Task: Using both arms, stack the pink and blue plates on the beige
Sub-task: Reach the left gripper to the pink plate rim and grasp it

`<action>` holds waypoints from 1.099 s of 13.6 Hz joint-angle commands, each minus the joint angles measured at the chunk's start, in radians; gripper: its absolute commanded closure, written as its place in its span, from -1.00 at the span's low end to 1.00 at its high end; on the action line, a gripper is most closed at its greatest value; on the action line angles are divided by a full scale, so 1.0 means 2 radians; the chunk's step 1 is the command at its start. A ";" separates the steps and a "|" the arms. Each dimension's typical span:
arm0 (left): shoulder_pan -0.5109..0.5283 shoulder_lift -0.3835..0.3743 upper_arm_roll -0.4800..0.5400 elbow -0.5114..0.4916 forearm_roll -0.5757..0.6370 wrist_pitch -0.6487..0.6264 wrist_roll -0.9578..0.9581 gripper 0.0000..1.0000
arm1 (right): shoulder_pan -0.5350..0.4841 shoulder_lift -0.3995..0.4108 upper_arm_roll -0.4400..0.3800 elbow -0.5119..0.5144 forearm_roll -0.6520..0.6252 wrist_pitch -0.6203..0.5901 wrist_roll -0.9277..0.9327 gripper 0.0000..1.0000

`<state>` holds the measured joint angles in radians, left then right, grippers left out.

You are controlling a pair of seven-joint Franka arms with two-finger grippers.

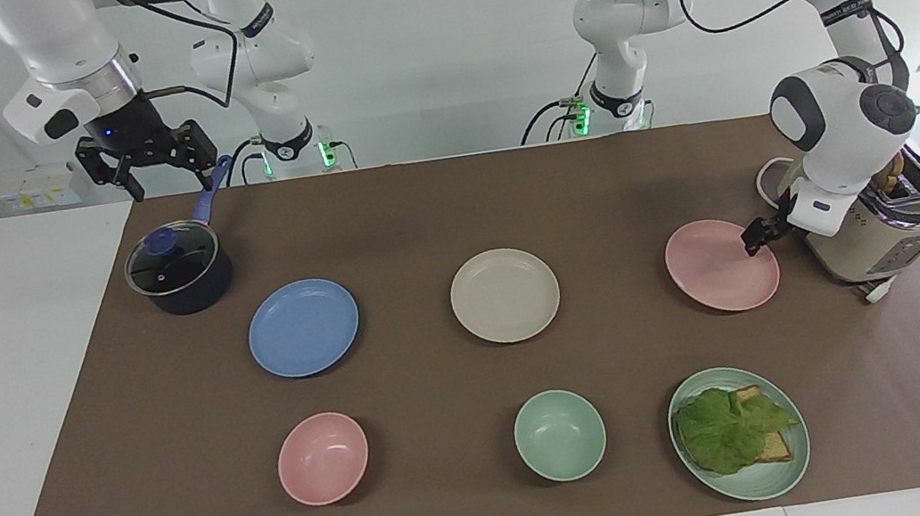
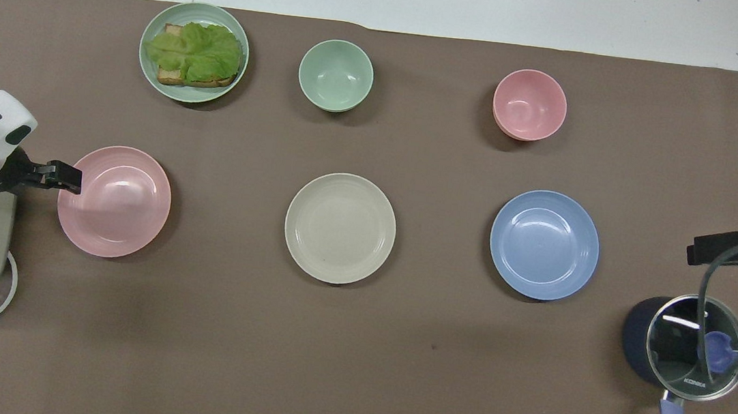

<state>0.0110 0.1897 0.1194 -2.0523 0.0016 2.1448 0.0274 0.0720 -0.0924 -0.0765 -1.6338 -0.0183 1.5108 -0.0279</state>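
Opening step, reaching for the first plate. The brown-covered tabletop (image 1: pixel 435 207) carries the whole layout, and I see my two arms above it: the left arm (image 1: pixel 840 114) bends down over its own end, and the right arm (image 1: pixel 66 52) waits raised above the pot's end. The toaster (image 1: pixel 880 235) stands just beside the pink plate (image 1: pixel 718 267), and the lidded dark pot (image 1: pixel 179 275) sits near the blue plate (image 1: pixel 303 327), a little closer to the robots. The three task plates lie in one row, well apart: pink toward the left arm's end, the beige plate (image 1: pixel 505 295) in the middle and blue toward the right arm's end; nothing is stacked yet. Farther from the robots stand a green plate with lettuce and toast (image 1: pixel 738 433), a green bowl (image 1: pixel 559 435) and a pink bowl (image 1: pixel 323 458). The left gripper (image 1: pixel 756 236) is low at the pink plate's rim on the toaster's side, jaws apart and empty; I cannot tell whether it touches the rim. The right gripper (image 1: pixel 145 163) hangs high near the pot with jaws wide, holding nothing. I judge the next move to be settling the left gripper's jaws astride the rim, closing, then lifting and carrying the plate over the beige one.
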 commanded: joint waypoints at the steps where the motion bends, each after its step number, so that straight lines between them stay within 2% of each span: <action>1: 0.008 0.000 -0.004 -0.015 0.000 0.018 -0.030 -1.00 | -0.005 -0.009 0.001 -0.013 0.000 0.010 -0.011 -1.00; 2: 0.008 -0.002 -0.004 -0.023 0.000 0.016 -0.035 -1.00 | -0.005 -0.009 0.001 -0.013 0.000 0.010 -0.011 -1.00; 3: 0.008 -0.003 -0.004 -0.030 0.000 0.017 -0.035 -0.76 | -0.005 -0.009 0.001 -0.013 0.000 0.010 -0.011 -1.00; 5: 0.007 -0.004 -0.004 -0.032 0.000 0.013 -0.035 0.05 | -0.005 -0.009 0.001 -0.013 0.000 0.010 -0.011 -1.00; 6: 0.007 -0.004 -0.004 -0.032 0.000 0.011 -0.035 0.32 | -0.005 -0.009 0.001 -0.013 0.000 0.010 -0.011 -1.00; 8: 0.007 -0.005 -0.004 -0.032 0.000 0.008 -0.034 0.69 | -0.005 -0.010 0.001 -0.013 0.000 0.010 -0.011 -1.00; 9: 0.007 -0.005 -0.004 -0.032 0.000 0.002 -0.034 0.99 | -0.005 -0.010 0.001 -0.013 0.000 0.010 -0.011 -1.00; 12: 0.006 -0.002 -0.005 -0.012 -0.008 -0.032 -0.034 1.00 | -0.005 -0.011 0.001 -0.015 0.000 0.011 -0.011 -1.00; 15: 0.004 -0.004 -0.004 0.053 -0.048 -0.125 -0.034 1.00 | -0.005 -0.011 0.001 -0.016 0.000 0.011 -0.011 -1.00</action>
<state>0.0180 0.1853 0.1146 -2.0251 -0.0668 2.0132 -0.0325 0.0720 -0.0934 -0.0765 -1.6357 -0.0183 1.5108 -0.0279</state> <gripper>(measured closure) 0.952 0.000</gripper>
